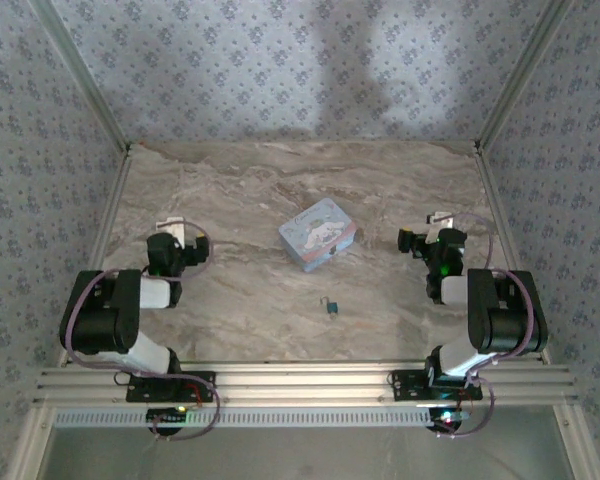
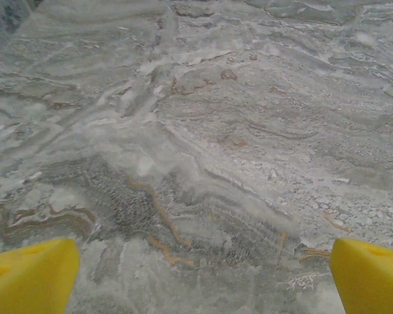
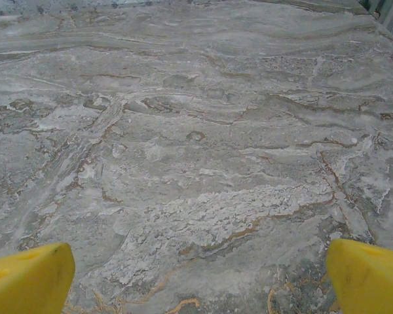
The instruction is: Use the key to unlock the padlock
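- Marble-patterned worktop (image 1: 230,190) is carrying the padlock (image 1: 333,307), which is lying near the middle, toward the near edge; the key is proving too small to pick out.
- Left hand (image 2: 200,278) and right hand (image 3: 196,278) are both hanging with fingers wide apart, gripping nothing.
- Padlock is sitting inward of both hands and closer to the bases; the right hand is looking nearer.
- Its long axis is reading too small to judge.
- Pale blue tin (image 1: 318,233) is sitting beyond the padlock, apart from it, likely not blocking either reach.

We see a grey-brown marbled table (image 1: 230,300). On it lies a pale blue tin (image 1: 318,233) near the middle. Well apart from it, toward the near edge, lies the tiny padlock (image 1: 333,308).
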`<move>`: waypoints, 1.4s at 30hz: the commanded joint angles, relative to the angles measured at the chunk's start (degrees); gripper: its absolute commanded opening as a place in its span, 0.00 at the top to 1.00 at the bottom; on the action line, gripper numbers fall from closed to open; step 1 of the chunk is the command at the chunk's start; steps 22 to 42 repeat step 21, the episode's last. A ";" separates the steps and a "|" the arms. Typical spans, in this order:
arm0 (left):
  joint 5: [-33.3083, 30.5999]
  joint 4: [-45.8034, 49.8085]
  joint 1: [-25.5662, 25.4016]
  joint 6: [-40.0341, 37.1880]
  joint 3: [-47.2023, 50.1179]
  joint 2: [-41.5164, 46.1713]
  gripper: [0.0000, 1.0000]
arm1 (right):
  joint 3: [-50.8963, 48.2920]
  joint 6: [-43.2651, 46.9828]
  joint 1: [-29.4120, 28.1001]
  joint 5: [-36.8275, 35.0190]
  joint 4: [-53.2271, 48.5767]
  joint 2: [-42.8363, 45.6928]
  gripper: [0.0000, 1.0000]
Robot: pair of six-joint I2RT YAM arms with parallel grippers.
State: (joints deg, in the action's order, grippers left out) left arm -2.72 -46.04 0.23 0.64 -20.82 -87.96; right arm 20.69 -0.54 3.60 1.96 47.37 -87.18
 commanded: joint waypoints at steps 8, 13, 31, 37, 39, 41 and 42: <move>3.07 -0.01 1.90 0.85 -3.09 0.16 0.02 | 1.38 2.12 -1.85 -3.32 -0.38 -0.10 0.00; 3.08 -0.01 1.87 0.79 -3.10 0.13 0.02 | 1.50 2.07 -1.91 -3.27 -0.44 -0.19 0.00; 3.06 -0.06 1.88 0.85 -3.10 0.16 0.02 | 1.56 1.95 -1.71 -3.10 -0.62 -0.19 0.00; 3.06 -0.06 1.88 0.85 -3.10 0.16 0.02 | 1.56 1.95 -1.71 -3.10 -0.62 -0.19 0.00; 3.06 -0.06 1.88 0.85 -3.10 0.16 0.02 | 1.56 1.95 -1.71 -3.10 -0.62 -0.19 0.00; 3.06 -0.06 1.88 0.85 -3.10 0.16 0.02 | 1.56 1.95 -1.71 -3.10 -0.62 -0.19 0.00; 3.06 -0.06 1.88 0.85 -3.10 0.16 0.02 | 1.56 1.95 -1.71 -3.10 -0.62 -0.19 0.00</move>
